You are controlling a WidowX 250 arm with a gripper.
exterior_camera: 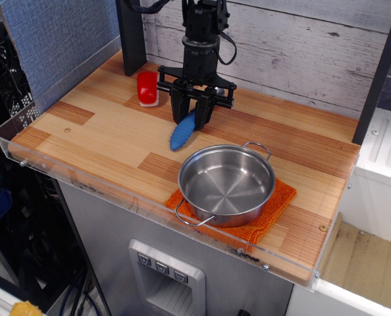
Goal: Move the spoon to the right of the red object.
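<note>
Worktop [103, 141]: striped wood in light and reddish planks, smooth with a soft sheen.
Edge guard [83, 178]: clear glossy plastic.
Pot [226, 184]: polished bare metal, reflective inside.
Cloth [274, 204]: orange, coarse knitted weave, matt.
Spoon [181, 131]: blue ribbed plastic handle, slightly glossy.
Red object [147, 89]: smooth shiny red plastic, white beneath.
Claw [194, 113]: black, matt metal or plastic.
Back wall [294, 46]: rough whitewashed boards.

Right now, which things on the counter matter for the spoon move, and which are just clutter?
In the job:
spoon, held in the gripper
red block, the spoon goes to its right

Just lying about:
steel pot
orange cloth under the pot
</note>
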